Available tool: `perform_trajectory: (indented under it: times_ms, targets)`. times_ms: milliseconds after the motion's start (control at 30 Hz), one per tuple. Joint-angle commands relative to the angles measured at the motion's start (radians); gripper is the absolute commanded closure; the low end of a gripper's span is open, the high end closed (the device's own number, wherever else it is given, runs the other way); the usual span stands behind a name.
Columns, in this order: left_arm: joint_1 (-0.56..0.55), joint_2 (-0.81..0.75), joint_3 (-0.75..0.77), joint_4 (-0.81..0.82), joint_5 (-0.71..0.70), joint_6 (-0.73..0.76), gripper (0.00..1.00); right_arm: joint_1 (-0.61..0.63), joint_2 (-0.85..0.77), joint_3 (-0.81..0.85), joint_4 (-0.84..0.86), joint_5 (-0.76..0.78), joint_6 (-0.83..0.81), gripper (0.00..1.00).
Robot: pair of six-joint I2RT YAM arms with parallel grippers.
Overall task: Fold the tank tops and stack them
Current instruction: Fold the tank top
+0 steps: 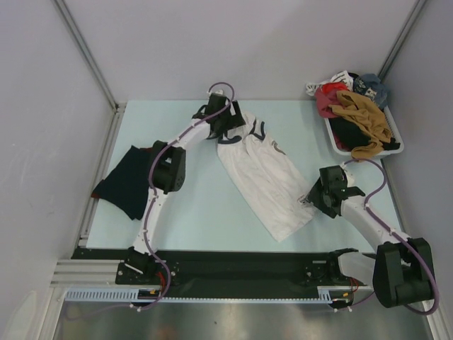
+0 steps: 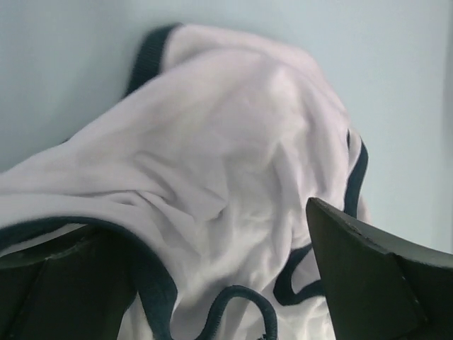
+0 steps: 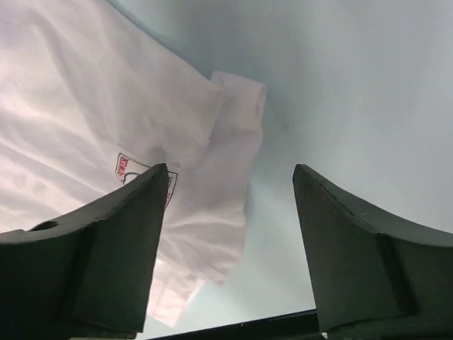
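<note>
At the far left of the pale bench point(image 1: 205, 219) I see the dark navy tank top point(image 1: 122, 183), folded flat and lying partly over the bench's left edge, just beside the left arm's elbow. It is well apart from the other top.

The left arm reaches to the far side, and its left end effector point(image 1: 225, 122) sits at the neck end of the white tank top point(image 1: 263, 177). In the left wrist view the fingers point(image 2: 368, 283) are spread wide, released. The white cloth with its navy trim is bunched up between and beyond them, not pinched.

The white top lies stretched diagonally across the middle of the bench, its navy-edged neck and armholes at the far end and its hem toward the near right.

The right end effector point(image 1: 316, 197) hangs just beside that hem corner. Its jaws are apart and grasp nothing. Through the right wrist camera I see bare bench between the fingers point(image 3: 354, 248) and a folded-over hem corner with a small red-printed label point(image 3: 127, 167) to the left.

At the far right corner stands a white basket point(image 1: 398, 139) heaped with red, tan, black and denim garments.
</note>
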Motion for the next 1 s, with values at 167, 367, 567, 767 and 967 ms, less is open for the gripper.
perform_trajectory:
  times_ms: [167, 367, 567, 767, 967]
  targets:
    - [0.103, 0.153, 0.233, 0.143, 0.155, -0.015, 0.00, 0.008, -0.071, 0.095, -0.051, -0.023, -0.139, 0.13]
    - [0.117, 0.056, 0.180, 0.135, 0.079, 0.111, 0.00, 0.006, 0.064, 0.199, -0.003, -0.013, -0.204, 0.26]
    - [0.125, -0.165, -0.007, -0.012, -0.044, 0.163, 0.00, -0.025, 0.280, 0.280, 0.060, 0.010, -0.245, 0.34]
    - [0.125, -0.475, -0.426, 0.004, -0.172, 0.169, 0.00, -0.048, 0.340, 0.241, 0.092, -0.004, -0.225, 0.45]
    - [0.104, -0.698, -0.687, 0.021, -0.117, 0.148, 0.00, -0.063, 0.265, 0.144, 0.073, -0.027, -0.143, 0.46]
